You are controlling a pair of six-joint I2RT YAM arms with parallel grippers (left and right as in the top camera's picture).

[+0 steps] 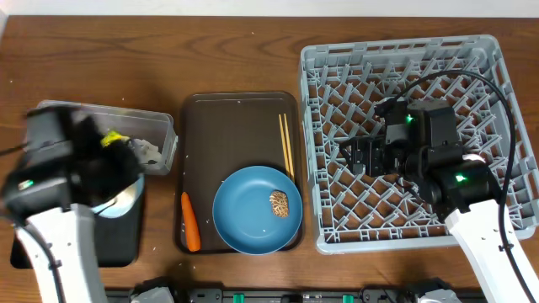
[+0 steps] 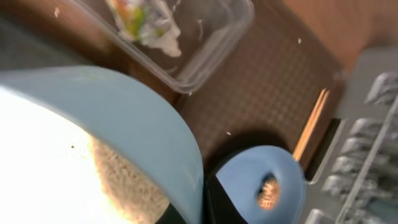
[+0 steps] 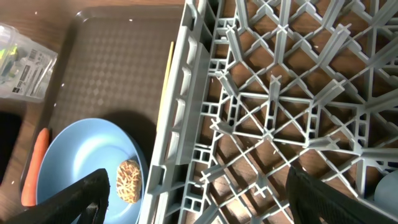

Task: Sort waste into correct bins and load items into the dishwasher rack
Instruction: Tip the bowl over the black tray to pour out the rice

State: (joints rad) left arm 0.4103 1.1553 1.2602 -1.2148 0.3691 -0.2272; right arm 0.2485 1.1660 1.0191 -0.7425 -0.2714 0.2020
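1. Overhead, I see the big grey rack [image 1: 337,202] on the right of the bench [image 1: 126,50]. My right gripper [image 3: 199,183] hangs over it, wide open and holding nothing.
2. The blue plate [image 1: 244,223] sits on the brown tray [image 1: 236,126].
3. My left gripper [image 1: 114,181] pinches the light blue bowl [image 1: 122,202] above the black tray [image 1: 118,244].
4. The wrapper [image 1: 111,139] lies in the clear tub [image 1: 164,139].
5. The carrot [image 1: 190,223] and chopsticks [image 1: 286,143] lie on the brown tray, and the brown lump [image 1: 280,204] is on the plate.
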